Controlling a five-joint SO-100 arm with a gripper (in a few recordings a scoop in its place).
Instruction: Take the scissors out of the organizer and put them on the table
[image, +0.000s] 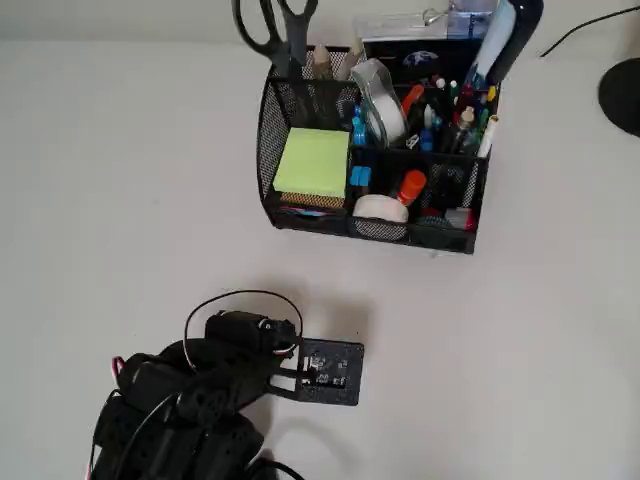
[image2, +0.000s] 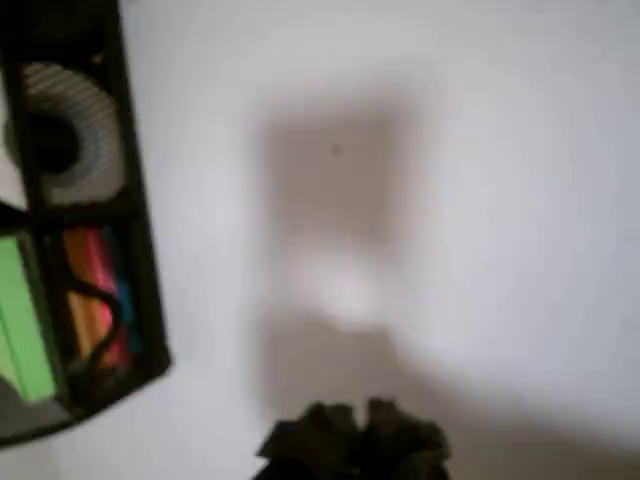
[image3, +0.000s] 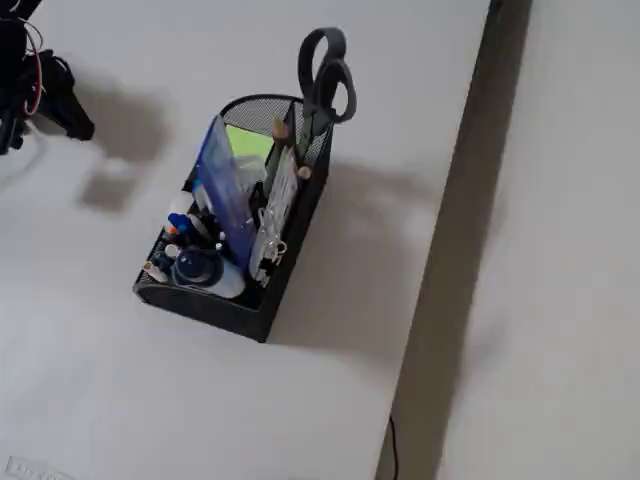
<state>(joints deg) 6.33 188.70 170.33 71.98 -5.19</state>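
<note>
Approach phase. The hand (image2: 350, 440) shows as a dark blur at the lower edge of the wrist view, over bare worktop (image: 120, 180); whether its fingers stand wide or narrow cannot be told, and it holds nothing. In the overhead view the arm sits near the bottom of the picture, well apart from the organizer (image: 300, 215). Beyond it, the scissors (image: 275, 25) stand blades-down in the organizer's far left corner compartment, black loop handles rising above the rim beside the lime-green sticky-note pad (image: 312, 162). The step is probably best done by reaching over the front compartments, closing on the handles, and lifting straight up until the blades clear the mesh, lest the organizer tip.
</note>
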